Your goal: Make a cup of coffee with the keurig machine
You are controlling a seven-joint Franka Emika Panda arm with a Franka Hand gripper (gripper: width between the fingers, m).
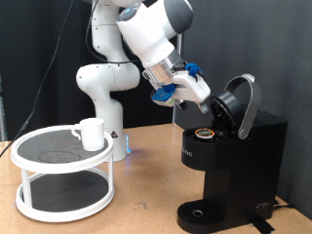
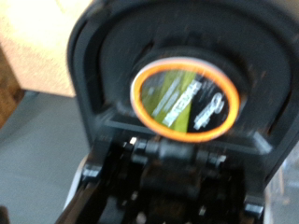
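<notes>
The black keurig machine [image 1: 239, 156] stands at the exterior view's right with its rounded lid [image 1: 246, 101] raised. A coffee pod [image 1: 205, 134] with an orange rim sits in the open chamber. It fills the middle of the wrist view [image 2: 184, 101], ringed by black plastic. My gripper [image 1: 212, 99] hovers just above the chamber, close to the inside of the lid. Its fingers hold nothing that I can see, and they do not show in the wrist view. The white cup [image 1: 93, 133] stands on the top tier of the white round stand [image 1: 39, 168], far from the gripper.
The machine's round drip tray [image 1: 202, 213] holds nothing. The robot's white base [image 1: 102, 83] stands behind the stand. A small blue light [image 1: 130, 148] glows at its foot. The wooden table [image 1: 146, 210] runs between the stand and the machine.
</notes>
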